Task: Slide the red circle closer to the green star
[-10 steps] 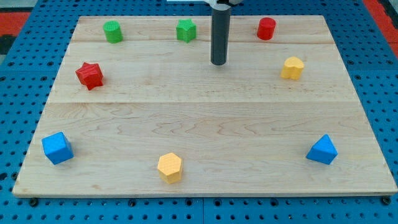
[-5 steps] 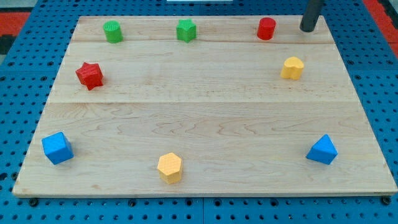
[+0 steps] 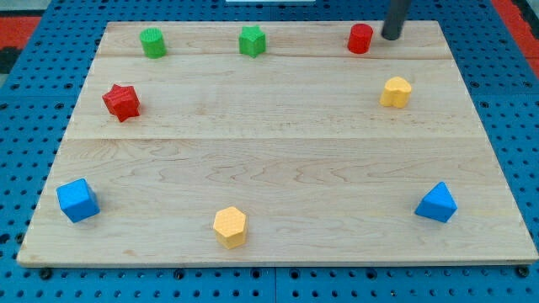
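The red circle (image 3: 360, 39) stands near the top edge of the wooden board (image 3: 278, 151), right of centre. The green star (image 3: 252, 40) stands on the same top strip, well to its left. My tip (image 3: 392, 37) is just to the right of the red circle, a small gap apart from it. The rod rises out of the view's top.
A green circle (image 3: 152, 42) is at the top left. A red star (image 3: 121, 101) is at the left. A yellow block (image 3: 396, 91) lies below the red circle. Blue blocks sit at bottom left (image 3: 77, 200) and bottom right (image 3: 436, 203). A yellow hexagon (image 3: 230, 226) is at the bottom.
My tip moved from the board's upper middle to the right, past the red circle, then came back left to sit close beside it. No block has moved.
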